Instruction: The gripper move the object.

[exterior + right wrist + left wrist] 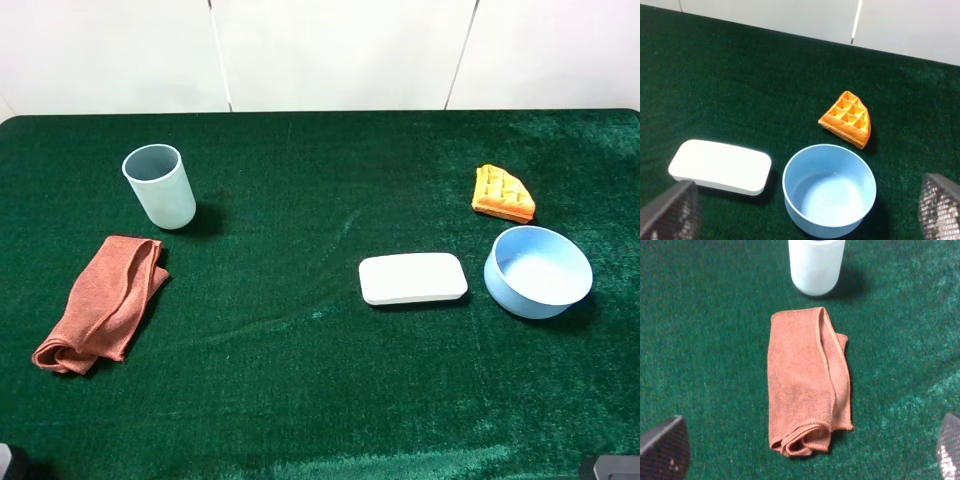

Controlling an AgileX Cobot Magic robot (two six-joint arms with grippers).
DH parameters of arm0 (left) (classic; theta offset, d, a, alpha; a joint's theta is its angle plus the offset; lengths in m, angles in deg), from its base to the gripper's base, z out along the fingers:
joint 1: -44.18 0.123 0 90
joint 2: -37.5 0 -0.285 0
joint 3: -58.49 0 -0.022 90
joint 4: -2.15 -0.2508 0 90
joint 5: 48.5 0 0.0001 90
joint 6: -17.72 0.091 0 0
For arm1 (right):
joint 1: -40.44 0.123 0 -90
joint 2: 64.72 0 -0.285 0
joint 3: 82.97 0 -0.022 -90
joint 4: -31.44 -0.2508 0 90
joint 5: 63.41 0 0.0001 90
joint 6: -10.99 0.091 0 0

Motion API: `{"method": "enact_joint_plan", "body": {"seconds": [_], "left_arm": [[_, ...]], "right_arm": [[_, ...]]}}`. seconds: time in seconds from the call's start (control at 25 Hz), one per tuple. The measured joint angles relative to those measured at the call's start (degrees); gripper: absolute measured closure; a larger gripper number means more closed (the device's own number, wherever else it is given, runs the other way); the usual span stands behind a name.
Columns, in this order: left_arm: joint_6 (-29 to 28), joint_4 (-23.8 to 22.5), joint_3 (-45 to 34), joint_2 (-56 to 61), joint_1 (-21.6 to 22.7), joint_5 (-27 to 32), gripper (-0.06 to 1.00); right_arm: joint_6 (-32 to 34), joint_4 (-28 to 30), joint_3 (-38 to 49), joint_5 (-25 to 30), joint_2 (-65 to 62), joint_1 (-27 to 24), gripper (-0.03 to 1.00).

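Observation:
The tall pale blue-grey cup [160,186] stands upright at the back left of the green table; its lower part shows in the left wrist view [816,265]. My left gripper [805,455] is open and empty, its dark fingertips [662,449] wide apart, well short of the cup, with a folded rust-orange cloth [807,380] between them. My right gripper [805,210] is open and empty, its fingertips [670,212] spread on either side of the low light-blue bowl [829,189]. In the exterior view only the arms' dark edges [8,462] show at the bottom corners.
The cloth [102,302] lies in front of the cup. A white flat block [412,278] lies right of centre, the bowl [538,271] beside it, an orange waffle piece [502,193] behind the bowl. A white wall runs along the table's far edge.

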Motion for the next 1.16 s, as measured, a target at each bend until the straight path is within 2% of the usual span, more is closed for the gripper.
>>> {"method": "enact_joint_plan", "body": {"seconds": [0.2,1.16], "left_arm": [[0.2,0.1,0.0,4.2,0.0,0.0,-0.05],[0.2,0.3,0.0,4.3,0.0,0.0,-0.05]], "right_arm": [[0.0,0.0,0.0,0.0,0.0,0.0,0.3],[0.0,0.0,0.0,0.0,0.0,0.0,0.3]]}}
